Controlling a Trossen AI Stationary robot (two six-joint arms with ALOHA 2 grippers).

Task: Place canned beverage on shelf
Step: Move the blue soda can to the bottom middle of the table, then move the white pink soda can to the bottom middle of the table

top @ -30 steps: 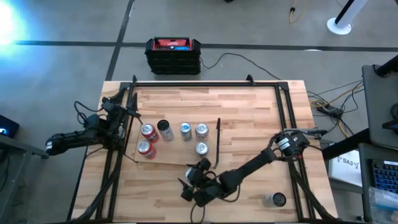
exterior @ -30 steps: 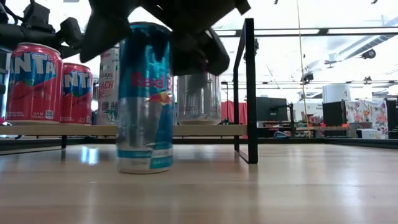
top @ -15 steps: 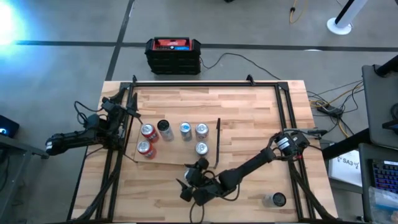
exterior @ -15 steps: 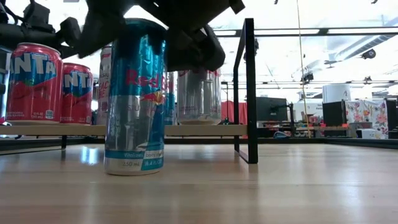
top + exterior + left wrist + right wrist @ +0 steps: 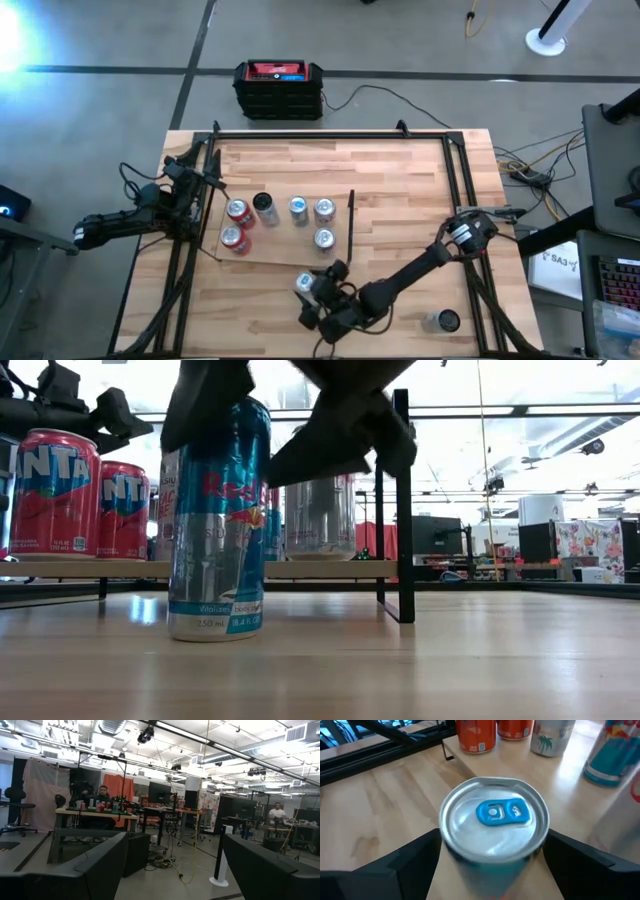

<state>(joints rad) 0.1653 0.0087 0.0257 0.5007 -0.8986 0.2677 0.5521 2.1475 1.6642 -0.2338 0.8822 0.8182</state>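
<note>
Your right gripper (image 5: 322,302) is hanging over the open tabletop, fingers (image 5: 410,862) spread either side of the Red Bull can (image 5: 220,520) with a visible gap on each flank, not clamping it. The can is standing upright on the bare tabletop, just in front of the shelf (image 5: 285,255), not on it. From the right wrist view, its blue pull tab (image 5: 502,812) is sitting centred between the two fingers. Six cans are already standing on the shelf board, two red Fanta cans (image 5: 55,490) among them, beside the black upright bar (image 5: 402,500). Your left gripper (image 5: 207,180) is waiting at the table's left edge, fingers parted and holding nothing.
</note>
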